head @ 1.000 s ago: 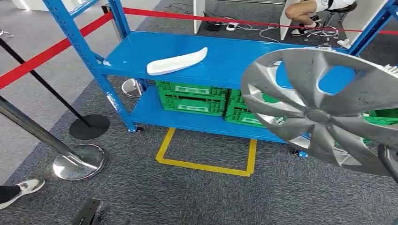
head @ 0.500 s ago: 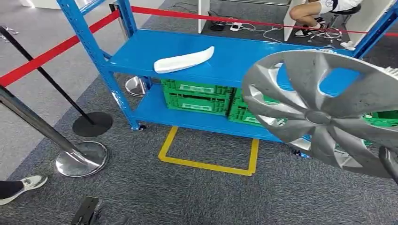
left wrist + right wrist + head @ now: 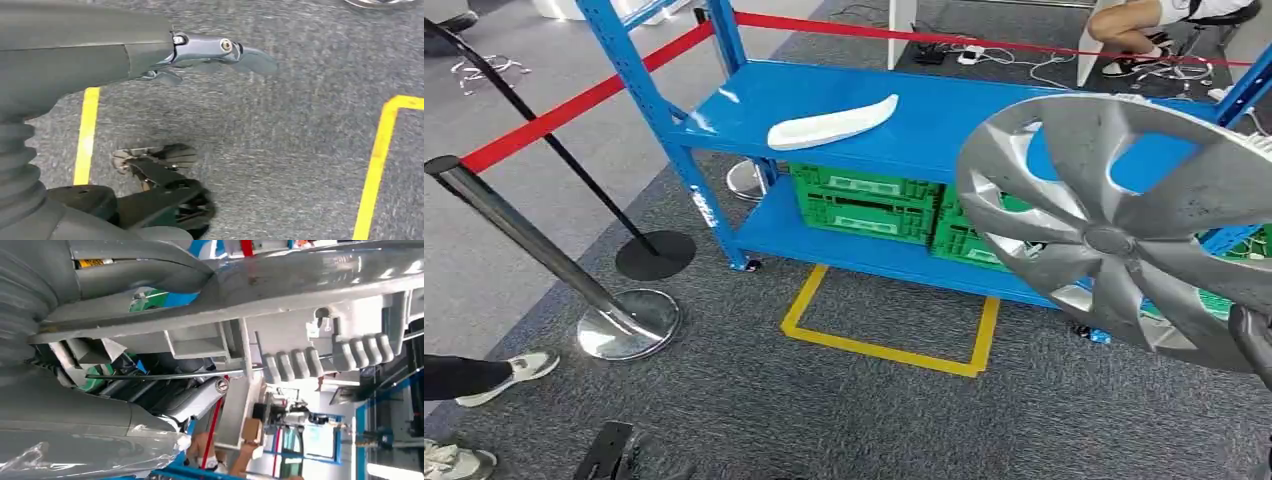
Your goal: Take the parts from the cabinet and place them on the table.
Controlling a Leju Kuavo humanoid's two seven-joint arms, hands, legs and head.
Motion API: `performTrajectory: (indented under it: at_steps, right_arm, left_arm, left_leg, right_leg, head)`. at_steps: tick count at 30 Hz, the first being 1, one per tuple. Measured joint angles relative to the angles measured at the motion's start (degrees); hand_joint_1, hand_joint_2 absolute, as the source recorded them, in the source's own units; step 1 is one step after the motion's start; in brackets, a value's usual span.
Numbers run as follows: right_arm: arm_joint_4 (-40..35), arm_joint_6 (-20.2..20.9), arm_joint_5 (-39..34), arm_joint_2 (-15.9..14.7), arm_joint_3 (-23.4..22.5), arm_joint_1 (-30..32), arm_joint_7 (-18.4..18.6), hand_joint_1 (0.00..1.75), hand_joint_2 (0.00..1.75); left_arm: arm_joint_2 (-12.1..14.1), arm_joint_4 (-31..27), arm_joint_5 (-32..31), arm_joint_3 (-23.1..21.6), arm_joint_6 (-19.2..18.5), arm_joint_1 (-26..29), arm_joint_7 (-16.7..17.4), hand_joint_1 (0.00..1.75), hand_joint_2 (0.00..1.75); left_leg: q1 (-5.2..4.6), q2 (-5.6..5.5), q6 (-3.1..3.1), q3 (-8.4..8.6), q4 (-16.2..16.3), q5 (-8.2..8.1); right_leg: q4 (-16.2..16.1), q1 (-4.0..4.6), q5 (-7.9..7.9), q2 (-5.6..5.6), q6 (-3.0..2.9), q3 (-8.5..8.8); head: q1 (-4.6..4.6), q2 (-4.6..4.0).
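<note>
A large silver hubcap [image 3: 1114, 240] hangs in the air at the right of the head view, in front of the blue cabinet [image 3: 724, 105]. My right hand [image 3: 1252, 342] grips its lower rim. The right wrist view looks along the hubcap's ribbed back [image 3: 300, 285], with my right hand [image 3: 150, 405] clamped around its edge. A long white curved part [image 3: 832, 122] lies on the cabinet's upper shelf. My left hand [image 3: 200, 50] hangs over the grey carpet with its fingers stretched out and nothing in it.
Green crates [image 3: 864, 200] stand on the cabinet's lower shelf. A yellow taped square [image 3: 889, 320] marks the carpet before it. Stanchions [image 3: 624, 325] with a red belt [image 3: 574, 105] stand at the left. A person's shoe [image 3: 519, 370] is nearby, and another person sits behind.
The whole picture has shifted right, so the camera has moved. The hubcap stays in the same spot in my right hand.
</note>
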Motion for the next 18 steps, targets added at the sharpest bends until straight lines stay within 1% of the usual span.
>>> performTrajectory:
  at_steps: [1, 2, 3, 4, 5, 6, 7, 8, 9, 12, 14, 15, 16, 17, 18]
  right_arm:
    - [0.02, 0.04, 0.00, 0.00, 0.00, -0.02, -0.02, 1.75, 1.75]
    - [0.02, 0.07, 0.00, 0.00, 0.00, -0.04, -0.02, 1.75, 1.75]
    - [0.02, 0.15, 0.00, 0.00, 0.00, -0.15, -0.02, 1.75, 1.75]
    - [0.02, 0.17, 0.02, 0.00, 0.00, -0.29, -0.02, 1.75, 1.75]
    - [0.00, 0.17, 0.04, 0.00, 0.00, -0.38, -0.04, 1.75, 1.75]
    - [0.02, 0.15, 0.04, 0.00, 0.00, -0.40, -0.11, 1.75, 1.75]
    - [0.02, 0.15, 0.07, 0.00, 0.02, -0.57, -0.11, 1.75, 1.75]
    - [0.02, 0.15, 0.15, 0.00, 0.07, -0.68, -0.09, 1.75, 1.75]
    - [0.02, 0.15, 0.15, 0.00, 0.09, -0.66, -0.09, 1.75, 1.75]
    - [0.02, 0.15, 0.15, 0.00, 0.09, -0.66, -0.09, 1.75, 1.75]
    - [0.02, 0.15, 0.15, 0.00, 0.09, -0.67, -0.09, 1.75, 1.75]
    - [0.02, 0.22, 0.15, 0.00, 0.11, -0.73, -0.09, 1.75, 1.75]
    - [0.02, 0.22, 0.17, 0.00, 0.15, -0.65, -0.11, 1.75, 1.75]
    - [0.07, 0.22, 0.20, 0.00, 0.33, -0.40, -0.11, 1.75, 1.75]
    - [0.09, 0.22, 0.20, 0.00, 0.44, -0.33, -0.09, 1.75, 1.75]
  left_arm:
    - [-0.02, -0.02, 0.00, 0.00, 0.00, 0.09, 0.02, 0.00, 1.75]
    - [-0.02, -0.02, 0.00, 0.02, 0.02, 0.09, 0.04, 0.00, 1.75]
    - [0.00, -0.02, -0.02, 0.13, 0.09, 0.08, 0.04, 0.00, 1.75]
    - [0.02, -0.02, -0.04, 0.33, 0.15, 0.05, 0.04, 0.00, 1.75]
    - [0.02, -0.07, -0.09, 0.55, 0.24, -0.03, 0.04, 0.00, 1.75]
    - [0.04, -0.09, -0.11, 0.66, 0.33, -0.29, 0.04, 0.00, 1.75]
    - [0.04, -0.13, -0.11, 0.74, 0.35, -0.13, 0.04, 0.00, 1.75]
    - [0.04, -0.15, -0.15, 0.81, 0.37, 0.06, 0.04, 0.00, 1.75]
    - [0.04, -0.15, -0.15, 0.81, 0.37, 0.21, 0.04, 0.00, 1.75]
    - [0.04, -0.15, -0.15, 0.81, 0.37, 0.21, 0.04, 0.00, 1.75]
    - [0.06, -0.15, -0.15, 0.81, 0.37, 0.25, 0.04, 0.00, 1.75]
    - [0.13, -0.20, -0.17, 0.85, 0.37, 0.44, 0.04, 0.00, 1.75]
    - [0.22, -0.33, -0.24, 0.96, 0.42, 0.31, 0.07, 0.00, 1.75]
    - [0.20, -0.48, -0.24, 0.98, 0.52, 0.50, 0.07, 0.00, 1.75]
    - [0.20, -0.59, -0.28, 0.98, 0.57, 0.65, 0.07, 0.00, 1.75]
  left_leg:
    - [0.00, 0.03, 0.09, 0.67, -1.00, 1.12]
    - [-0.01, 0.13, 0.26, 2.52, -4.26, 3.13]
    - [-0.07, 0.69, 0.55, 5.35, -9.15, 5.47]
    - [-0.19, 1.95, 0.87, 8.09, -13.83, 7.18]
    - [-0.51, 4.35, 1.07, 9.80, -16.88, 7.36]
    - [-0.59, 3.91, 1.18, 9.82, -17.68, 7.11]
    - [-0.65, 3.47, 1.33, 9.40, -17.63, 7.21]
    - [-0.78, 2.92, 1.53, 9.21, -17.59, 7.21]
    - [-0.84, 2.58, 1.78, 9.13, -17.64, 7.30]
    - [-0.84, 2.58, 1.78, 9.13, -17.64, 7.30]
    - [-0.81, 2.40, 1.96, 9.20, -17.79, 7.43]
    - [-0.39, 1.83, 2.52, 9.44, -18.22, 7.85]
    - [-0.28, 0.77, 2.95, 9.35, -18.21, 7.97]
    - [-0.51, -0.77, 3.09, 9.32, -18.18, 8.02]
    - [-0.54, -1.40, 3.13, 9.34, -18.17, 8.05]
  right_leg:
    - [0.00, 0.05, 0.02, -0.52, -0.01, -0.05]
    - [0.00, 0.10, 0.04, -1.06, 0.00, -0.02]
    - [0.00, 0.13, 0.05, -1.57, 0.05, 0.08]
    - [0.00, 0.18, 0.04, -2.05, 0.11, 0.18]
    - [0.11, 0.59, -0.06, -2.38, 0.42, 0.15]
    - [0.34, 0.78, -0.09, -2.76, 0.81, -0.17]
    - [0.24, 0.81, 0.05, -3.32, 1.07, -0.17]
    - [0.03, 0.74, 0.13, -3.86, 1.31, -0.04]
    - [-0.15, 0.69, 0.18, -4.18, 1.52, 0.12]
    - [-0.15, 0.69, 0.18, -4.18, 1.52, 0.12]
    - [-0.14, 0.69, 0.15, -4.34, 1.67, 0.17]
    - [0.64, 0.48, -0.81, -2.78, 2.18, -0.33]
    - [6.99, 0.51, -4.59, 0.36, 2.20, -3.02]
    - [17.95, 0.68, -8.38, 1.25, 2.30, -8.24]
    - [17.48, 0.72, -7.39, 1.26, 2.22, -8.18]
  head:
    - [-0.02, 0.00]
    - [-0.02, 0.00]
    - [0.00, 0.00]
    - [0.00, 0.00]
    - [-0.04, 0.00]
    - [-0.09, 0.00]
    - [0.15, 0.00]
    - [-0.02, 0.00]
    - [0.11, 0.00]
    - [0.11, 0.00]
    - [0.05, 0.00]
    - [0.17, 0.00]
    - [0.53, 0.00]
    - [0.57, 0.00]
    - [0.52, 0.00]
